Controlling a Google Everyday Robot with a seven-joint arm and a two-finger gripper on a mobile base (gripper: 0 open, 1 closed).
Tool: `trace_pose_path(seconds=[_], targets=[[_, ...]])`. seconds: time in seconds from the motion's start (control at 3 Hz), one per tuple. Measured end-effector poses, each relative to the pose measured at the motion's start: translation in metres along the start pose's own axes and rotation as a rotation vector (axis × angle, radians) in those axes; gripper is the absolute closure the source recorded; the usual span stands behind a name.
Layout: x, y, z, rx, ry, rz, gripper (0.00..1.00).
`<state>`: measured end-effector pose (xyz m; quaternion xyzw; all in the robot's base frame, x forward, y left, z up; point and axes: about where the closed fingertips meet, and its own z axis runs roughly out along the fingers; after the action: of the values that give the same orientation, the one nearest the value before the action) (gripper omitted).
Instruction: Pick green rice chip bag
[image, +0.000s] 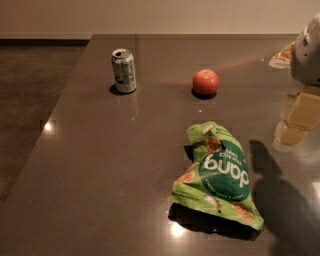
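The green rice chip bag (218, 176) lies flat on the dark table (100, 165), right of the middle and toward the front. It is crinkled, lime green, with a dark green circle and white lettering that reads upside down. My gripper (298, 121) hangs at the right edge of the view, pale yellow under a grey-white arm part (307, 55). It is above the table, to the right of and behind the bag, apart from it. The arm's shadow falls on the table just right of the bag.
A pale green-and-silver soda can (123, 70) stands upright at the back left. A red apple (205, 82) sits at the back middle. The small light thing at the far right is my gripper's other finger. The table's left edge runs diagonally, with floor (30, 90) beyond.
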<state>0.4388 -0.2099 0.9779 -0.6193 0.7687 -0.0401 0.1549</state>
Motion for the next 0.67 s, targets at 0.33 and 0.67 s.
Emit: trace_pose_path(seconds=[0.33, 0.67], targets=[[-0.016, 0.01, 0.007, -0.035, 0.004, -0.121, 0.0], [-0.028, 0.023, 0.018, -0.077, 0.004, -0.286, 0.0]])
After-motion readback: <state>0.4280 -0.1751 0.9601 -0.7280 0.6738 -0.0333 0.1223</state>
